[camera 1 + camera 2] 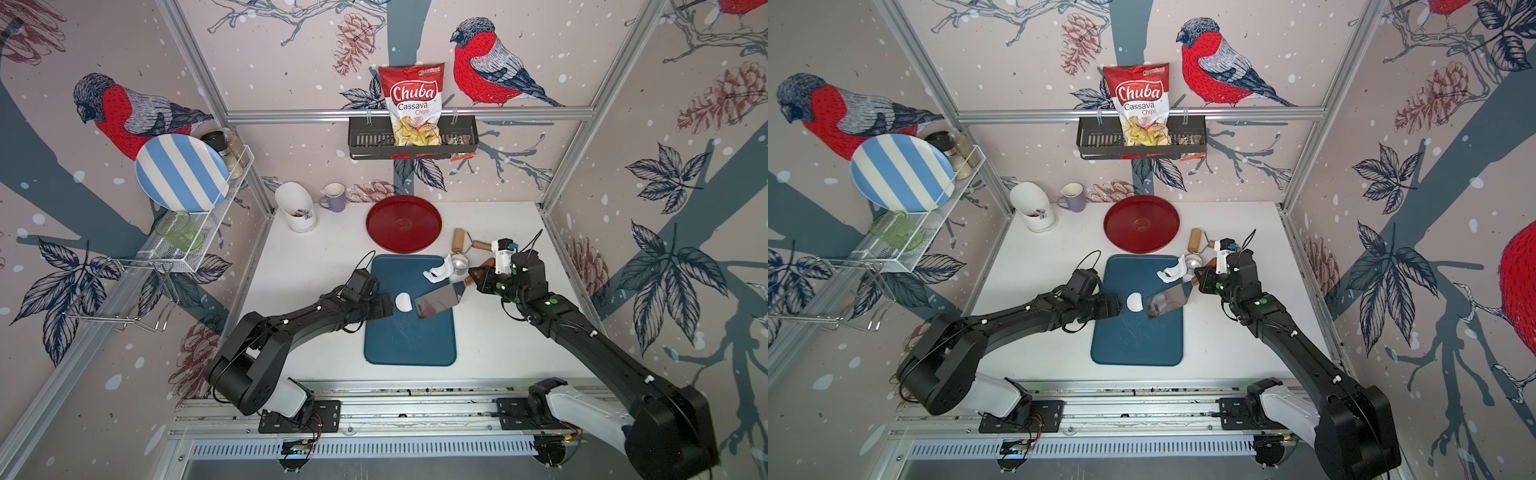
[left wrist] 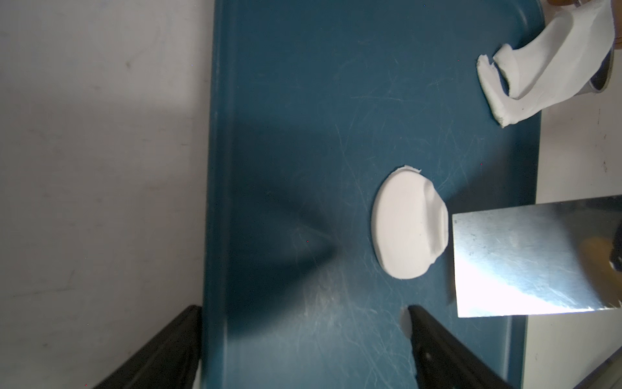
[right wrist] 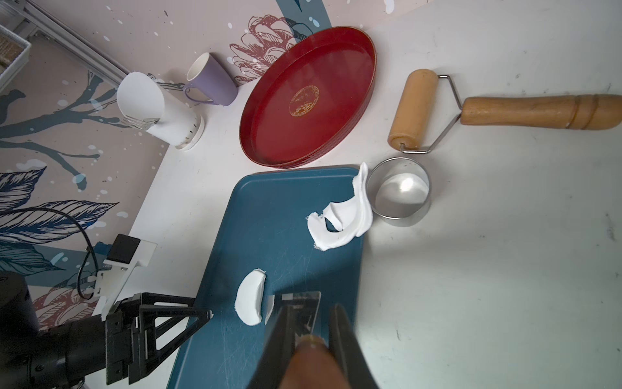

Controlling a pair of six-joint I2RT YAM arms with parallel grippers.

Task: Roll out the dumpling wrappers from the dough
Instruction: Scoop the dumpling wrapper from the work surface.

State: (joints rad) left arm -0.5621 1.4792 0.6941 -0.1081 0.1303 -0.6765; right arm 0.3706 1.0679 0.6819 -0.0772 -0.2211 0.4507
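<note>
Wrapper point(image 1: 404, 301) on blue board point(image 1: 409, 340); right pincer point(image 1: 476, 277) grips scraper point(image 1: 438, 300), left pincer point(image 1: 388, 306) spread.

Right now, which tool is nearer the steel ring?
Right. The right tool, holding the scraper, sits beside the steel ring; the left tool is across the blue board by the dumpling wrapper.

Scraper point(image 3: 301, 299) handle blurred between right claw point(image 3: 309, 313) fingers in right wrist view. Contact between blade and wrapper point(image 3: 249, 299) not resolved. Rolling pin point(image 3: 414, 107) handle end cut by frame edge. In left wrist view, steel ring point(image 2: 600, 80) mostly hidden behind dough point(image 2: 552, 67); left claw point(image 2: 302, 308) fingers and scraper blade cropped by frame edge.
</note>
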